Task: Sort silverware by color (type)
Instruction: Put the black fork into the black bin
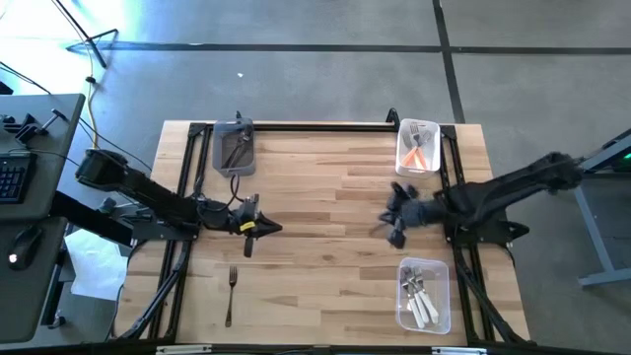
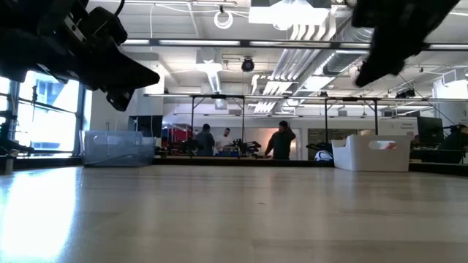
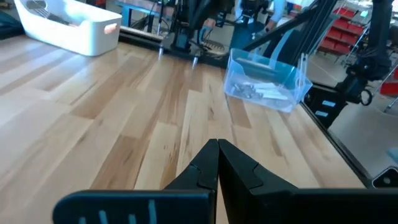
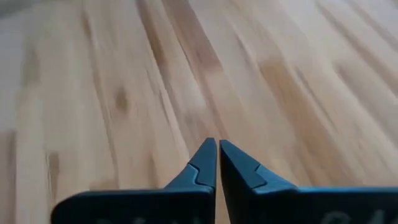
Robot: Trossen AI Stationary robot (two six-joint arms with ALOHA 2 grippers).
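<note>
Lone dark fork lies lengthwise (tines toward the table's far edge).

The left arm reaches in from the left side, its left gripper closed and empty above the worktop. The right arm reaches in from the right, its right gripper likewise closed, holding nothing.

Two dark arms, black tapered fingers, yellow wrist marking

Three bins edge the wooden table — people stand beyond it.
</note>
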